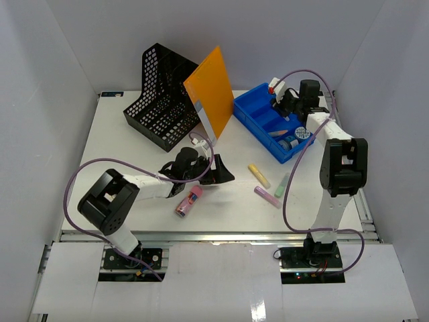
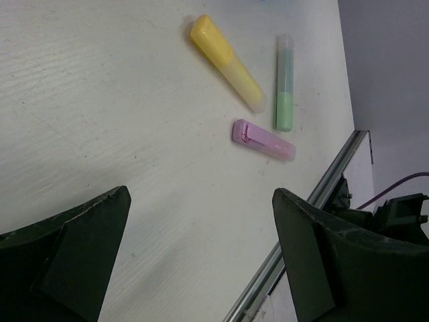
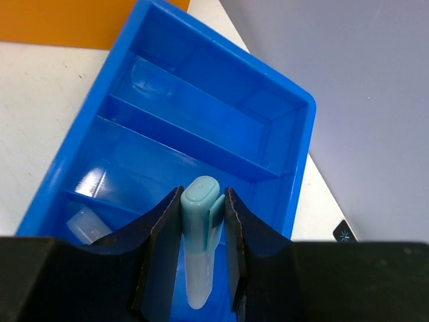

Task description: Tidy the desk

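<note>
"Looking for print first, can we read anything?"

"Hardly. We see a round blue-and-white lid in the blue tray, and a small white mark on a black part at the edge of the right wrist view. Both are too small to read."

"Where is the surface?"

"It lies white under everything, with its aluminium rail along the near edge by our arm bases. The tray sits at its far right. The black mesh file holder stands far left, and an orange folder is tilted just beside it."

"And the pincers?"

"Our right pincer is narrow, clamped on a pale blue highlighter above the tray's compartments — which one, we cannot tell. Our left pincer stands wide with nothing between its fingers, low over the surface, and a pink-capped tube lies just beside it."

"What lies between the arms?"

"A yellow highlighter, a green highlighter and a purple highlighter lie loose and near one another — the right arm's purple cable loops past them."
</note>
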